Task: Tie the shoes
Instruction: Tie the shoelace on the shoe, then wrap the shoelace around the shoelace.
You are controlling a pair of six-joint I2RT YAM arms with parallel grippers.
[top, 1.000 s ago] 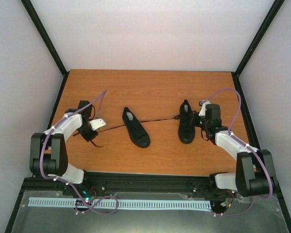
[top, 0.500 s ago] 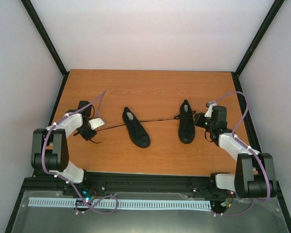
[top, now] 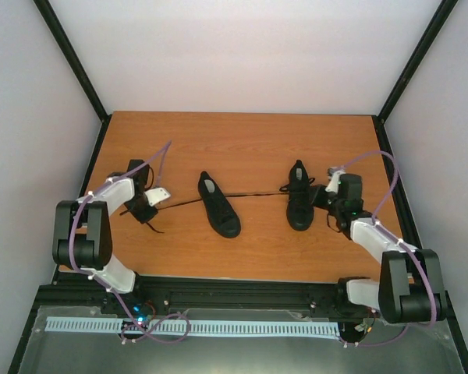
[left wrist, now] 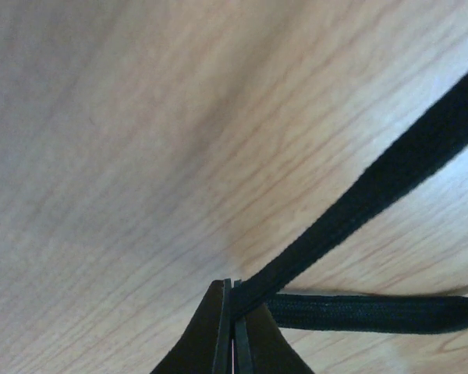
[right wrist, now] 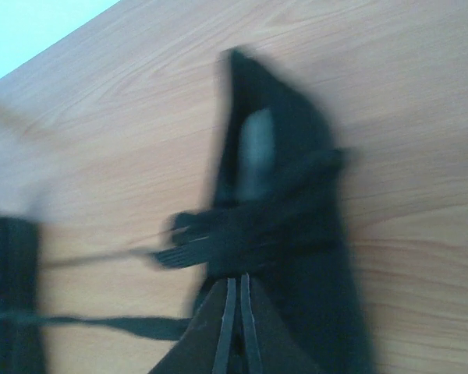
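The left gripper (left wrist: pixel 232 315) has its fingertips pressed together on a flat black lace (left wrist: pixel 374 187), which leaves the tips and rises taut to the upper right over the wood. A second strand (left wrist: pixel 374 313) lies flat on the table (top: pixel 242 140) just beside the tips. From above, this gripper sits low at the table's left side, and a thin black line runs from it towards the left-hand shoe (top: pixel 218 206), which lies toe towards the arms, and on to the right-hand shoe (top: pixel 299 204). The right gripper (right wrist: pixel 235 304) is also closed tight, tips right at the laced front of the right-hand shoe. The blur hides whether any lace is caught between them. The two shoes lie well apart, mid-table.
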